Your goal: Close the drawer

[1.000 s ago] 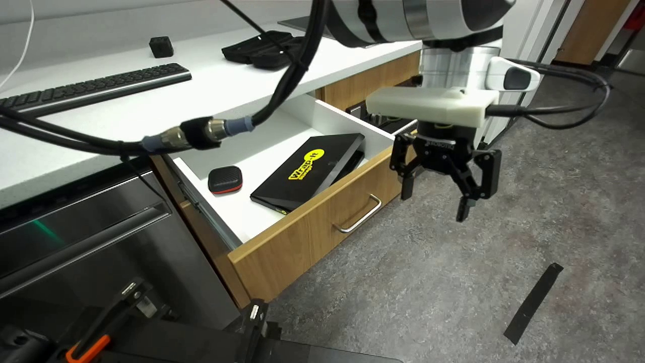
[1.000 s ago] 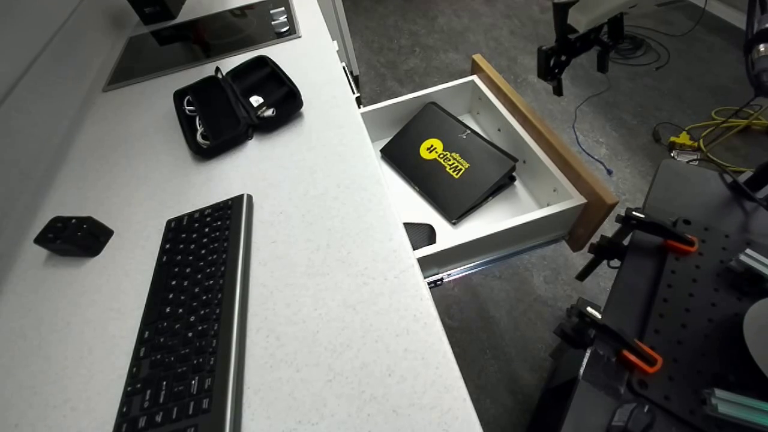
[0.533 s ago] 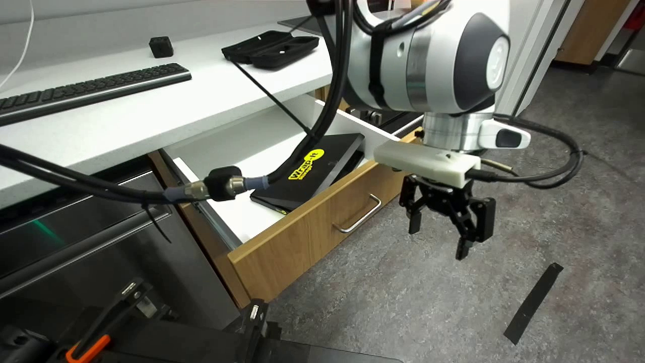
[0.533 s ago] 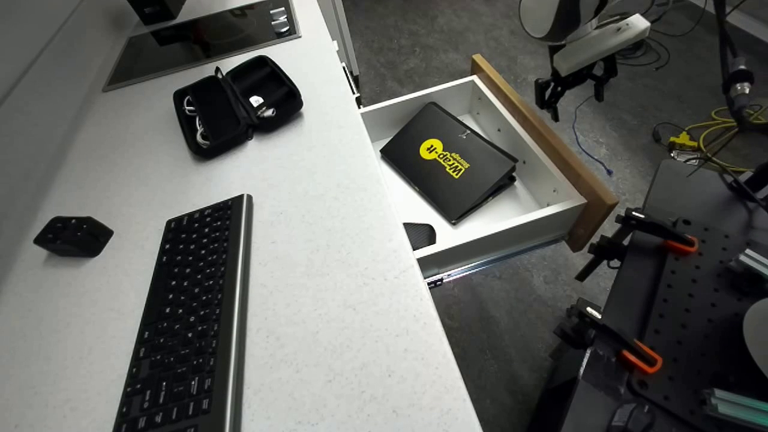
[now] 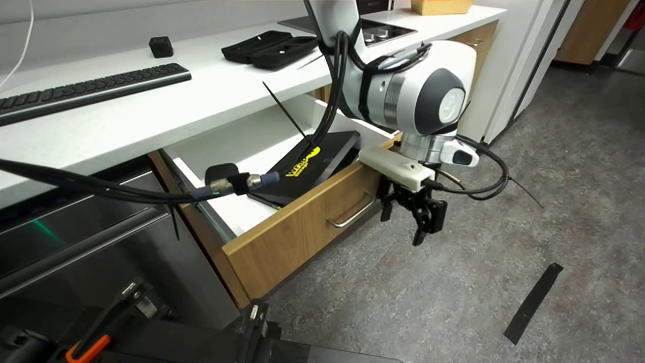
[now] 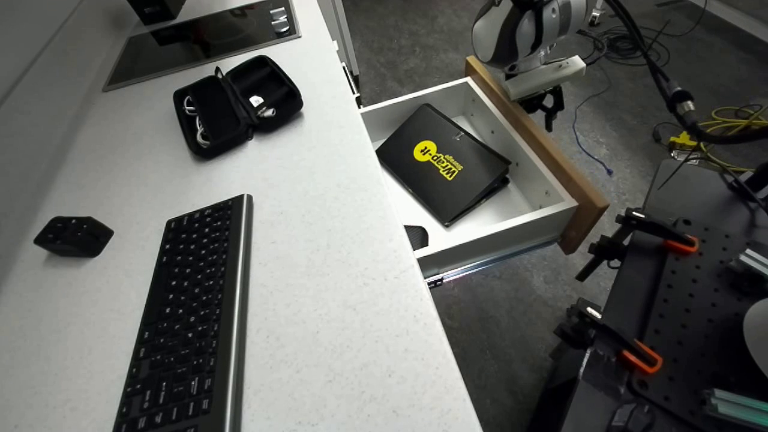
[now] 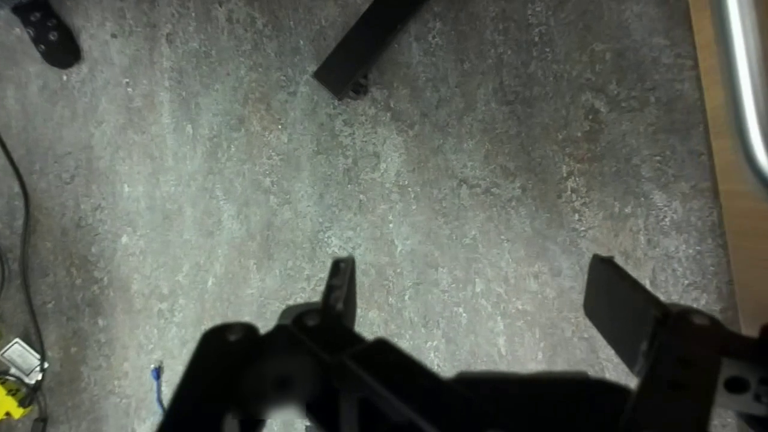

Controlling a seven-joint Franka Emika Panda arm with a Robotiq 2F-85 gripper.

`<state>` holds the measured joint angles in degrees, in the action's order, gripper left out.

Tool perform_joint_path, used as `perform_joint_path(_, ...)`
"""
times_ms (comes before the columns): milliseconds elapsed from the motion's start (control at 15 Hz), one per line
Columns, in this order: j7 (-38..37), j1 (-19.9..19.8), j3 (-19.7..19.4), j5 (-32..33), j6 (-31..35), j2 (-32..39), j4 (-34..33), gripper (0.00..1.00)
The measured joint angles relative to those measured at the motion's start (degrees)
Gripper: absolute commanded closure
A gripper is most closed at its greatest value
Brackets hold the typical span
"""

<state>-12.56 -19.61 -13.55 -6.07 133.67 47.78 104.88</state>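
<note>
The drawer (image 5: 282,247) stands open, extended from beneath the white surface (image 6: 336,270); its handle (image 5: 355,214) is on the outer face. Inside, a box (image 6: 444,162) marked "Wrap-It" lies askew, near a small case (image 6: 416,237) partly hidden by the surface edge in an exterior view. The tool (image 7: 471,279) is spread, floor (image 7: 420,180) showing in its gap, pointing downward outside the drawer. The pale block (image 5: 395,166) above it overlaps the drawer's top edge in both exterior views; contact cannot be confirmed.

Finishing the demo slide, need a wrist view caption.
Open gripper above grey floor, with the drawer front and its silver handle at right edge.
</note>
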Motion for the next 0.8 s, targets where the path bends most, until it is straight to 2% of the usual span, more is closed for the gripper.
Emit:
perform_joint_path(400, 3.2, 0.4, 5.4, -0.8, -6.7, 1.8, -6.0, 0.00)
perform_joint_path(800, 2.9, 5.0, 9.2, -0.9, -15.6, 4.1, -13.8, 0.00)
